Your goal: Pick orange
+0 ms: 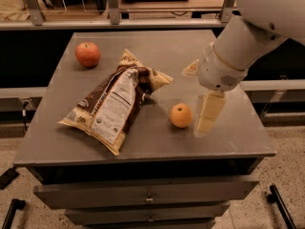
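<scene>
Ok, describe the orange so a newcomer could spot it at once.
On the grey table, look right of the big snack bag, toward the front edge. The orange sits just left of the gripper; it is small, round and yellow-orange, unlike the red apple at the back left.
</scene>
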`<state>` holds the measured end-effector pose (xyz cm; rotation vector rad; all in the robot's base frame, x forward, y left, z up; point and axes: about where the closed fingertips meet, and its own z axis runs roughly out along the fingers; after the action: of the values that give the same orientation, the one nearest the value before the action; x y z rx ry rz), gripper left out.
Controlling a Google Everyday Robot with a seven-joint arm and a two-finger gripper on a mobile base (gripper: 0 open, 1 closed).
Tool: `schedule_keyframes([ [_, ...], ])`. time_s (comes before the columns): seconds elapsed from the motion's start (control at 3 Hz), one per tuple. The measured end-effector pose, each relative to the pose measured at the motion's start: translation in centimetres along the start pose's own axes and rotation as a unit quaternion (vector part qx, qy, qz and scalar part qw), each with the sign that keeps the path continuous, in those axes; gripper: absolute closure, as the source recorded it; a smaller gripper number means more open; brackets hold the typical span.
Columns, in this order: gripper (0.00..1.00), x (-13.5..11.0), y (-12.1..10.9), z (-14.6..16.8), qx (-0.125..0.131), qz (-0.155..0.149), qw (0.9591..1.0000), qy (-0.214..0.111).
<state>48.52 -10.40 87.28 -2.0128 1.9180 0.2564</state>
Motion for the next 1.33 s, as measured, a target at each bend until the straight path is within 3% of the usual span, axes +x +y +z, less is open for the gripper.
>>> schedule_keyframes([
  [0.33, 0.00, -0.39, 0.25, 1.96, -0.027, -0.021, 0.9993, -0.014],
  [1.0, 0.44, -0.64, 0.38, 2.23, -0.031, -0.026, 0.9991, -0.015],
  [1.33, 0.74, -0.78, 0.44, 2.17, -0.030, -0.028, 0.9990, -0.016],
])
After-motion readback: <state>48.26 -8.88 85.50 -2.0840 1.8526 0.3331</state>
